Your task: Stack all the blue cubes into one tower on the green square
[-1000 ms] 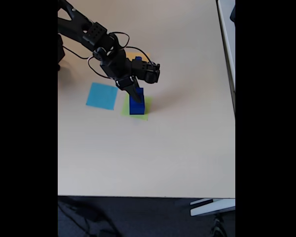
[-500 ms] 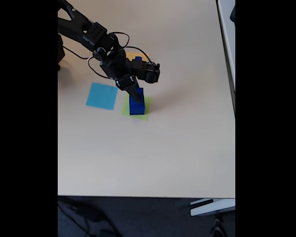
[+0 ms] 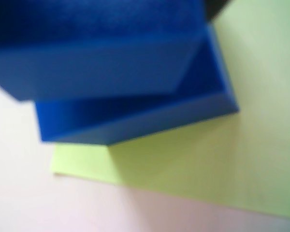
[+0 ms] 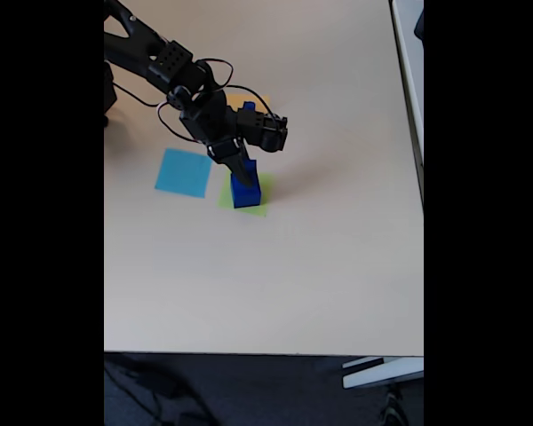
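In the wrist view a blue cube [image 3: 96, 63] looms close and blurred at the top, sitting askew over a larger blue cube [image 3: 135, 121] that rests on the green square [image 3: 183, 164]. In the fixed view the same blue stack [image 4: 245, 195] stands on the green square [image 4: 224, 201]. My gripper [image 4: 244, 174] comes down on it from the upper left, fingers around the top cube. The jaws themselves are hard to make out. Another small blue cube [image 4: 249, 107] sits behind the gripper body on an orange square [image 4: 236, 99].
A flat light-blue paper square [image 4: 183, 172] lies just left of the green one. The arm's black links and cables [image 4: 173, 71] cross the upper left. The table's front edge [image 4: 266, 352] and right edge [image 4: 421, 177] bound the beige top.
The gripper has hardly moved over the stack. The squares and the small cube behind have not moved.
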### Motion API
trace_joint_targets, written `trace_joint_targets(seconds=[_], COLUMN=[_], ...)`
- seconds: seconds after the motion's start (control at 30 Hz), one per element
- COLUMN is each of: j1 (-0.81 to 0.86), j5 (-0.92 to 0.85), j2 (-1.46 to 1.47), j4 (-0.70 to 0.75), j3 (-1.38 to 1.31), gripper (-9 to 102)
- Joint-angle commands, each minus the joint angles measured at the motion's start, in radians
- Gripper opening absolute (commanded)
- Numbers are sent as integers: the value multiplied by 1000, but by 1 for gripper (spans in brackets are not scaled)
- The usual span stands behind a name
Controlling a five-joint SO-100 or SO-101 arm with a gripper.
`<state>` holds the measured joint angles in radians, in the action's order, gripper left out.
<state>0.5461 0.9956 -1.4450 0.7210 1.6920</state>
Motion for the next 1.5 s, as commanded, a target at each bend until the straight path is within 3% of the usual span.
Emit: trace_joint_targets(seconds=[0.0,1.03,1.47], j1=[5,-5,-71], j5=[11,38,67], j2=[-12,-14,-26], j4=[6,2,29], j3=[-46,-66,-265], gripper=[14,23,22])
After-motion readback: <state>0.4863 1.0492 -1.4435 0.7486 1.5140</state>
